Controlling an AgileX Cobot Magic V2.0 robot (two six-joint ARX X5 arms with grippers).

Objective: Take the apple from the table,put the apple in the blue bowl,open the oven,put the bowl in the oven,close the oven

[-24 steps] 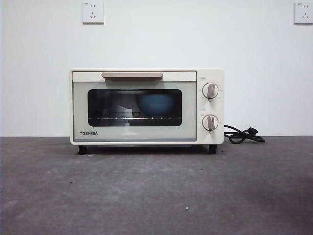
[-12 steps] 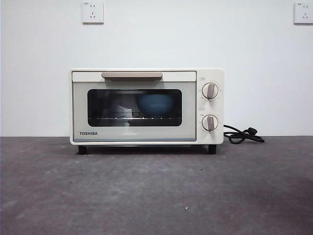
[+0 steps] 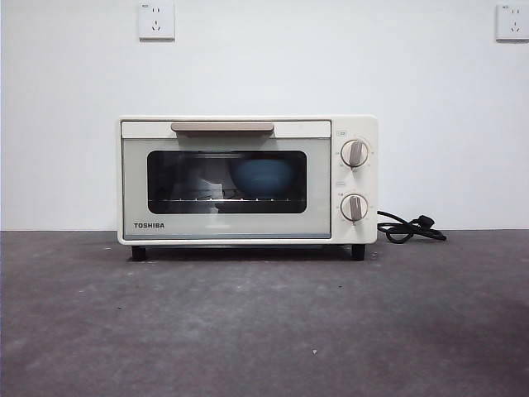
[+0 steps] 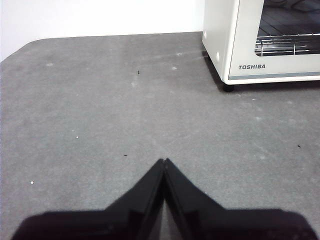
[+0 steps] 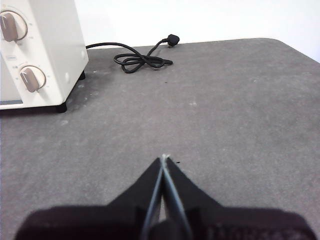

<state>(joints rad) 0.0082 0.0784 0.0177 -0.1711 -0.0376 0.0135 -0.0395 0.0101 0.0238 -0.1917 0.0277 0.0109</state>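
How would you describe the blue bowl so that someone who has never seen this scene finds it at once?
Find the cream oven standing on the dark grey table. Look through its dark glass door: the blue bowl sits on the wire rack, toward the knob side. It is the only blue, round thing there.

The oven (image 3: 248,180) was set on the worktop (image 3: 264,322); the blue bowl (image 3: 263,176) was seen inside; the cord (image 3: 409,228) lay to its right.
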